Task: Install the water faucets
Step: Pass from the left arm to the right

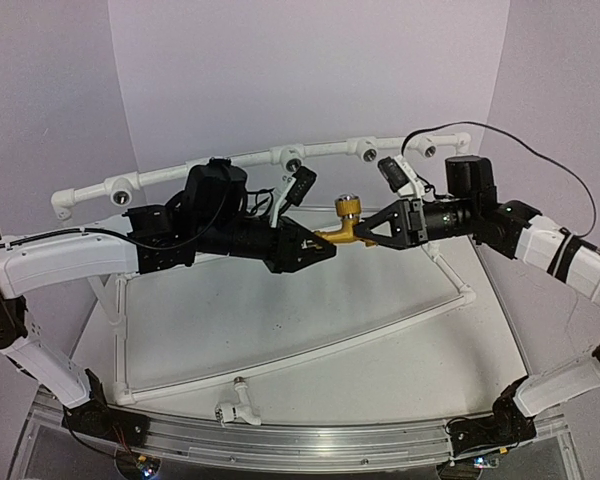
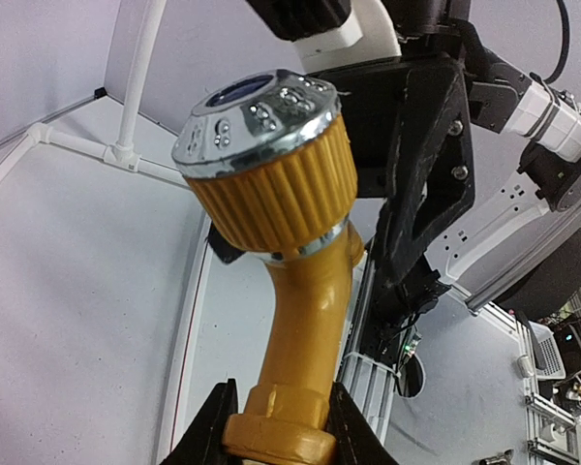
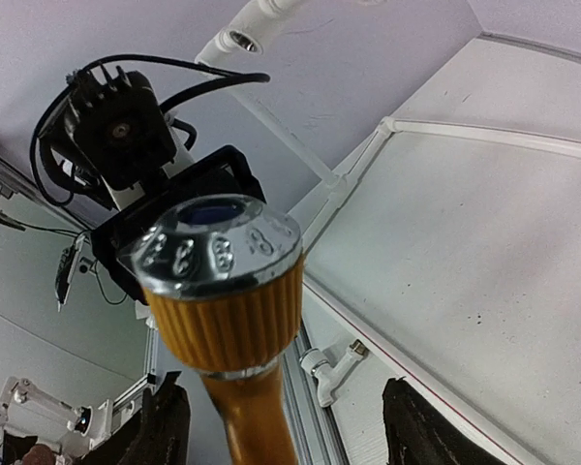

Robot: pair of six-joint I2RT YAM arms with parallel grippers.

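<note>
Yellow faucet | L jaws clamp base | R jaws apart, straddling

No legible text, raised marks on yellow-orange faucet unreadable

The left gripper and right gripper meet tip to tip in mid-air. The yellow faucet fills the gap between them, so nothing can pass there. Inside the right gripper's parted jaws, there is free room on one side of the faucet's stem. Below both grippers lies bare table. Behind them the pipe frame's rear rail bars the way. The white faucet lies on the table well below the left gripper.
</note>
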